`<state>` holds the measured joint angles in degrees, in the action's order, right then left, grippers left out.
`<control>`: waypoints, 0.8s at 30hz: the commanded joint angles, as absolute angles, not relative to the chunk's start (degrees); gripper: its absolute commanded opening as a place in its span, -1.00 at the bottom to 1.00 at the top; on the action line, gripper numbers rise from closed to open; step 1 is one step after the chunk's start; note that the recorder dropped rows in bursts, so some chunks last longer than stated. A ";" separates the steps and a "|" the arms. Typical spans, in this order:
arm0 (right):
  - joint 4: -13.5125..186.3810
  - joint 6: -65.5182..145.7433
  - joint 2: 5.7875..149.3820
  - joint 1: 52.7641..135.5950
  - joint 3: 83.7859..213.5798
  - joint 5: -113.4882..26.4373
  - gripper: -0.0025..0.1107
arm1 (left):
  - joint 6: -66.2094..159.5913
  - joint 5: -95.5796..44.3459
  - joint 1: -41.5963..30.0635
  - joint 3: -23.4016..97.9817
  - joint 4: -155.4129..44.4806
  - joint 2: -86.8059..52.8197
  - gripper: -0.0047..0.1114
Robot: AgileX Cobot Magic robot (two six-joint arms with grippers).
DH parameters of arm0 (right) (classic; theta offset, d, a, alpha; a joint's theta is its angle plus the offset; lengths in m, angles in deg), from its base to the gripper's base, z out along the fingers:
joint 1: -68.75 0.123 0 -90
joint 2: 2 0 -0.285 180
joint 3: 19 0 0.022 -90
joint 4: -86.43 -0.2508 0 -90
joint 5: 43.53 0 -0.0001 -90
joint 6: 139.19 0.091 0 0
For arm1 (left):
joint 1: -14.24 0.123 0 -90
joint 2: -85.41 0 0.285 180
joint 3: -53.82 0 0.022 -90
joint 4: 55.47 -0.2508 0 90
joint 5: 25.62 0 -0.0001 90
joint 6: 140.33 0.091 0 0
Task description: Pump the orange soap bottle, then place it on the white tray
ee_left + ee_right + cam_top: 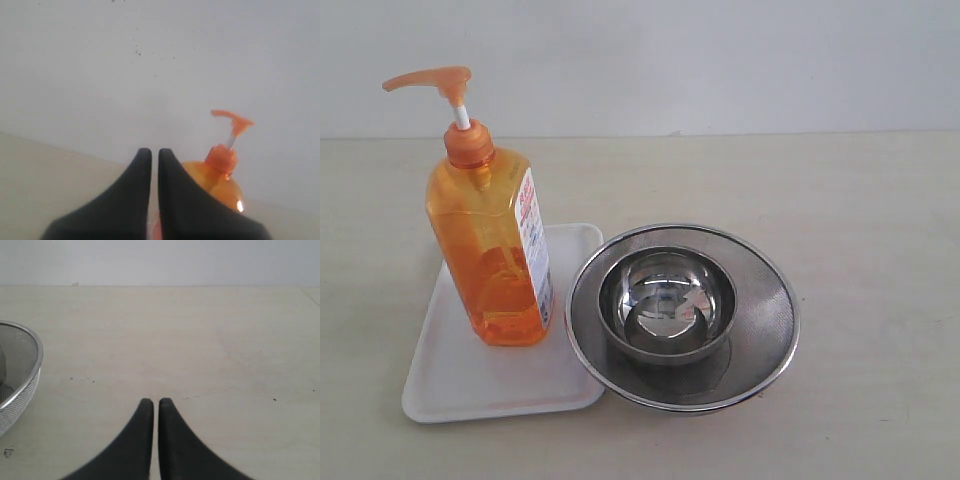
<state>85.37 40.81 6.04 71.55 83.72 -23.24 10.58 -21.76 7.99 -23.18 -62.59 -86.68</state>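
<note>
The orange soap bottle stands upright on the white tray, toward the tray's far right part, its long axis vertical and its label facing right. Its pump head is raised on the white stem, with the spout pointing left. The tray lies on the left of the bench. Just to its right sits a round steel mesh strainer, whose rim seems to overlap the tray's right edge, with a steel bowl inside it. Neither arm shows in the exterior view. The left claw is closed on nothing, fingers nearly together. In its own view the bottle stands ahead of it and off to one side, partly hidden behind one finger and clear of the tips. The right claw is likewise closed and empty over bare bench, with only the strainer's edge in its view. The left arm looks the nearer one to the bottle. Placement appears done; whether the pump has been pressed cannot be told from here.
</note>
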 commanded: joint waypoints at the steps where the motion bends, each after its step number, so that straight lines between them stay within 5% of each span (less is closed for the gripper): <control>1: 85.32 40.81 5.79 71.22 83.79 -23.86 -0.93 | 29.20 -27.33 7.70 -23.40 -52.50 -86.81 -0.84; 10: 85.32 40.81 5.79 71.22 83.79 -23.86 -0.93 | 38.32 -43.69 7.80 -23.40 -49.03 -86.81 -0.84; 24: 85.32 40.81 5.79 71.22 83.79 -23.86 -0.93 | 45.15 -44.74 10.97 -23.40 -49.27 -86.81 -0.84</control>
<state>85.16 40.81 6.04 71.55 83.72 -23.24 43.90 -44.85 10.76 -23.18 -49.47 -86.68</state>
